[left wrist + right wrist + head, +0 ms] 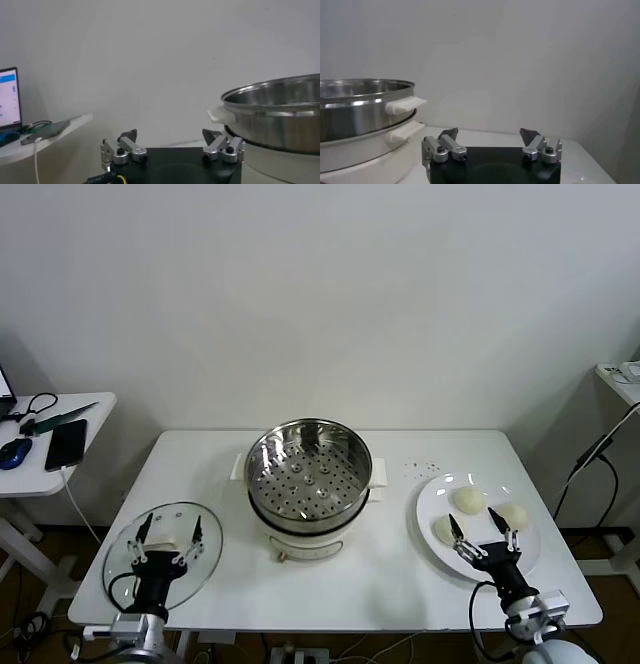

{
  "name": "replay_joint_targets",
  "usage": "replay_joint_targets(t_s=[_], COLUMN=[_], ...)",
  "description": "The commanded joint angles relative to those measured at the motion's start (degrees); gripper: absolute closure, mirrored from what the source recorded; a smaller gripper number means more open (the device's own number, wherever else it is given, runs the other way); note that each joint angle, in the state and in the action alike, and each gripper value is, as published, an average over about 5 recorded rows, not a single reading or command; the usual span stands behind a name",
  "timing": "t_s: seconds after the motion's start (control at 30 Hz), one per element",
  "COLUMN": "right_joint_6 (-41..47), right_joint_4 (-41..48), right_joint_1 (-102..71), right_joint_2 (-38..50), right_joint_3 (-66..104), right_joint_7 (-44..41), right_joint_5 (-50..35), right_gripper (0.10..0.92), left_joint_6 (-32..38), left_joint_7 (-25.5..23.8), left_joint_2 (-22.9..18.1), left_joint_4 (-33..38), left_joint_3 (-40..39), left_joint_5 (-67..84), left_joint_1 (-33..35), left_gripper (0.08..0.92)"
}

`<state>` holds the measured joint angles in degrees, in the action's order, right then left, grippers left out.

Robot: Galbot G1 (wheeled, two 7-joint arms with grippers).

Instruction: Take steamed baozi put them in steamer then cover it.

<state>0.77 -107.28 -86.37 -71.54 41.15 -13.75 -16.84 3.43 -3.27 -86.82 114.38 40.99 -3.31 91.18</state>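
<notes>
Steamer (steel, perforated) shows no legible writing.

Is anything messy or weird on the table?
Mostly tidy. Only some tiny dark specks lie scattered on the table between the steamer and the plate of baozi; I cannot tell what they are.
</notes>
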Motion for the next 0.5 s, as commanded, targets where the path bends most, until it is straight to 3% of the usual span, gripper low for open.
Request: replay_joint_targets(t_s=[0.03, 0.23, 0.5], right_joint_6=[4.4, 14.0, 13.5], right_joint_4=[0.4, 3.7, 17.4], right_joint_1=[2.8, 9.7, 28.2], right_joint_2=[6.6, 22.8, 41.3], right_joint_3=[0.4, -1.5, -18.5], right_joint_7=[-5.3, -17.5, -32.6], right_joint_5=[1.8, 6.0, 13.6], right_gripper=[0.203, 0.203, 0.203], left_joint_6=[-0.2, 0.0, 0.6], left_joint_7=[0.1, 0.6, 1.3], left_joint_2=[0.1, 0.2, 0.5], left_joint_4=[0.0, -0.1, 0.0], left_joint_3=[-0.4, -1.2, -2.6], left_joint_5=[-0.1, -0.1, 0.2], left_joint_1=[0.0, 0.4, 1.5], left_gripper=[0.177, 0.177, 0.177])
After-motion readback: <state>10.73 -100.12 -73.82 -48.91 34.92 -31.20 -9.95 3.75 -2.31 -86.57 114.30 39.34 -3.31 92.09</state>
